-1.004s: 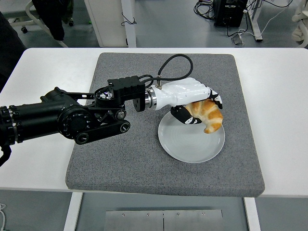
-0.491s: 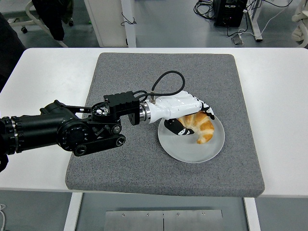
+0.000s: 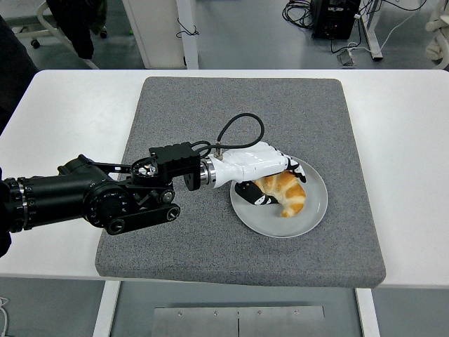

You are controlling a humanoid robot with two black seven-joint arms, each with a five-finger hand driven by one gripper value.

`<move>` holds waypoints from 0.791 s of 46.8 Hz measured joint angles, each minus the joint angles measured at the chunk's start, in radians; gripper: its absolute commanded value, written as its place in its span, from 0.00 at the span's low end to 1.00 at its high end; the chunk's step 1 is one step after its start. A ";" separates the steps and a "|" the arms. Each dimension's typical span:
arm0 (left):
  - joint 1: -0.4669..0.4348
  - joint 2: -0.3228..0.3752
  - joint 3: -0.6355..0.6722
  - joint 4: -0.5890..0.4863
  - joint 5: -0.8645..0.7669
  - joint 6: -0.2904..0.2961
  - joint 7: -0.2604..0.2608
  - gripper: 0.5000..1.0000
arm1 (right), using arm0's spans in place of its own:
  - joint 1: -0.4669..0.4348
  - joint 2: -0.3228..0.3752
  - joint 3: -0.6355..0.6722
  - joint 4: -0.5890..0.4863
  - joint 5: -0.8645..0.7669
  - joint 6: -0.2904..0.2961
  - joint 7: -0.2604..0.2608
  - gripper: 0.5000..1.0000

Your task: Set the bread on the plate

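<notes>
Since a second ago your left arm (image 3: 91,200) has pulled back toward the near-left and dropped, and the croissant went from hanging over the plate's far-right rim to sitting low inside it. So, big stuff first: the white table (image 3: 63,112) carries a grey mat (image 3: 182,239), and on the mat's right-centre is the plate (image 3: 309,217). The left hand (image 3: 270,172) is a white shell with dark fingertips, reaching in over the plate's left side, fingers curled around the bread (image 3: 287,193) from above with the thumb tucked under its near-left edge. From this angle I honestly can't tell if the croissant is already resting on the plate or just a hair above it. The right arm isn't in the shot. What I'd watch for: if you open while it's not quite down, it could roll toward the right rim, being curved and light. And if you pull the hand back left before the fingers fully spread, that thumb could drag the croissant off, or shove the plate across the mat.
</notes>
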 measured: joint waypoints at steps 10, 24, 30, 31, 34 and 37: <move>0.003 0.000 0.007 0.000 0.000 0.001 0.001 0.45 | 0.000 0.000 0.000 0.000 0.000 0.000 0.000 1.00; 0.003 -0.001 0.001 0.000 -0.023 -0.001 0.002 0.91 | 0.000 0.000 0.000 0.000 0.000 -0.001 0.000 1.00; 0.003 0.000 0.001 0.000 -0.023 -0.002 -0.001 0.92 | 0.000 0.000 0.000 0.000 0.000 -0.001 0.000 1.00; 0.003 0.000 0.000 0.000 -0.023 -0.003 -0.003 0.92 | 0.000 0.000 0.000 0.000 0.000 0.000 0.000 1.00; 0.003 0.002 -0.004 -0.005 -0.025 -0.006 -0.021 0.92 | 0.000 0.000 0.000 0.000 0.000 0.000 0.000 1.00; 0.003 0.007 -0.008 -0.014 -0.043 -0.010 -0.046 0.92 | 0.000 0.000 0.000 0.000 0.000 0.000 0.000 1.00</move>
